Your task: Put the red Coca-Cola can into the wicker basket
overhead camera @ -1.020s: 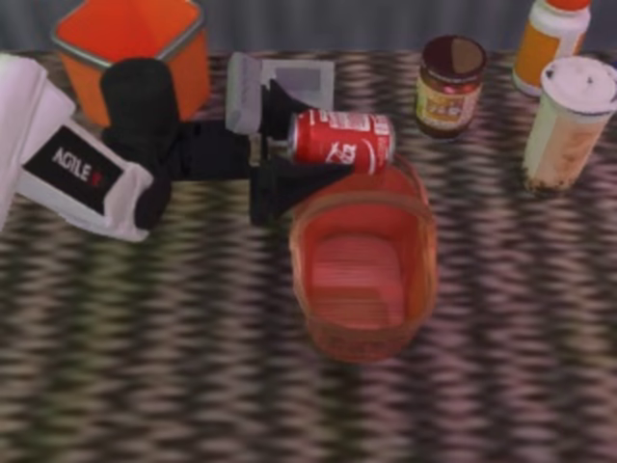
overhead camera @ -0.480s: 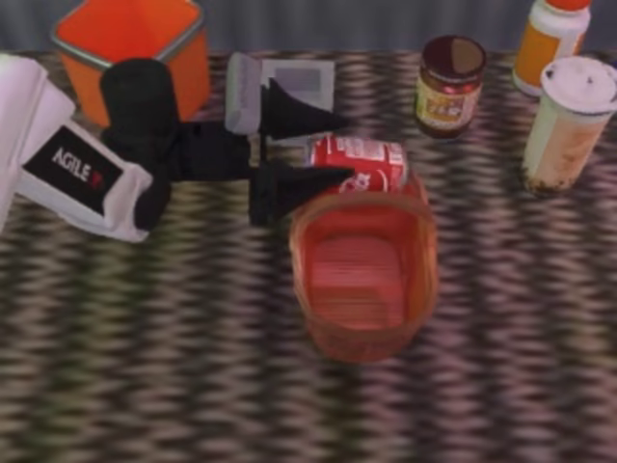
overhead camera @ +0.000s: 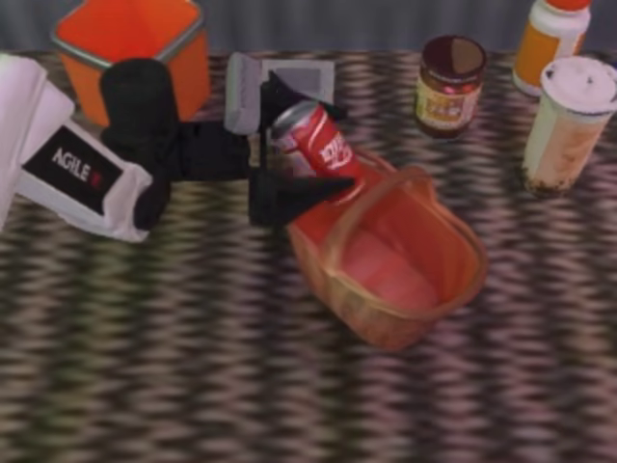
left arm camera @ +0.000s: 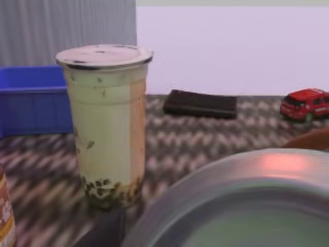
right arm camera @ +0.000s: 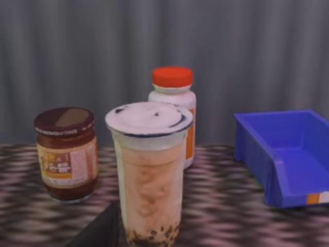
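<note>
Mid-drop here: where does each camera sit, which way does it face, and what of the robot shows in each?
Top view: above the table, looking down on the left tool, the red Coca-Cola can and the tipped wicker basket; the left arm shows.
Left wrist view: low, facing the bubble tea cup, the can's silver top close up; a dark fingertip shows.
Right wrist view: low, facing the same cup, the brown-lidded jar and a blue bin; a dark fingertip shows.
All three share the cup.

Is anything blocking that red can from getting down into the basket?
The red Coca-Cola can leans tilted on the wicker basket's far-left rim, beside the left hand. Only that rim and the arched handle beside it stand in its way.
</note>
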Controlling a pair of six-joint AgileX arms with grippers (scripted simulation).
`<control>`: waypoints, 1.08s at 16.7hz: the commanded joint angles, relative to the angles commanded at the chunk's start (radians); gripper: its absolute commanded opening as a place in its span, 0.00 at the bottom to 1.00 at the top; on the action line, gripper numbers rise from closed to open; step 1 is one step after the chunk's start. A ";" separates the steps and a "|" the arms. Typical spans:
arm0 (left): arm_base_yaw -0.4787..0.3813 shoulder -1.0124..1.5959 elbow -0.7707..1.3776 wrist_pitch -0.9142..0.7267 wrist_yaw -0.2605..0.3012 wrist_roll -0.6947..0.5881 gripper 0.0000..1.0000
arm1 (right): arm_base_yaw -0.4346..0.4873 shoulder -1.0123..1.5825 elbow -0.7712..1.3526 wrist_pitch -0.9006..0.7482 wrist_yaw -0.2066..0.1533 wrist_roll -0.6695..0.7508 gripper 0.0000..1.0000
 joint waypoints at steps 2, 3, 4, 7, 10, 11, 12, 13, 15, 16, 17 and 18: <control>-0.004 -0.001 0.000 0.000 0.000 0.000 1.00 | 0.000 0.000 0.000 0.000 0.000 0.000 1.00; -0.004 -0.001 0.000 0.000 0.000 0.000 1.00 | 0.000 0.000 0.000 0.000 0.000 0.000 1.00; -0.003 -0.008 -0.003 -0.004 -0.005 -0.002 1.00 | 0.003 0.008 0.008 -0.006 -0.001 0.005 1.00; 0.007 -0.070 -0.035 -0.040 -0.048 -0.016 1.00 | 0.031 0.086 0.082 -0.058 -0.007 0.052 1.00; 0.033 -0.210 -0.102 -0.114 -0.136 -0.041 1.00 | 0.077 0.240 0.230 -0.162 -0.011 0.146 1.00; 0.043 -0.268 -0.129 -0.144 -0.171 -0.050 1.00 | 0.096 0.304 0.293 -0.206 -0.011 0.186 1.00; 0.056 -0.337 -0.162 -0.178 -0.211 -0.060 1.00 | 0.116 0.375 0.362 -0.253 -0.011 0.230 1.00; 0.069 -0.407 -0.195 -0.212 -0.252 -0.069 1.00 | 0.137 0.452 0.437 -0.305 -0.011 0.278 1.00; 0.098 -0.570 -0.273 -0.292 -0.343 -0.087 1.00 | 0.182 0.621 0.602 -0.419 -0.011 0.384 1.00; 0.113 -0.662 -0.318 -0.338 -0.393 -0.095 1.00 | 0.207 0.712 0.691 -0.480 -0.010 0.441 1.00; 0.128 -0.758 -0.367 -0.385 -0.445 -0.102 1.00 | 0.231 0.805 0.783 -0.542 -0.009 0.499 1.00; 0.143 -0.851 -0.414 -0.430 -0.495 -0.107 1.00 | 0.257 0.901 0.877 -0.607 -0.008 0.560 1.00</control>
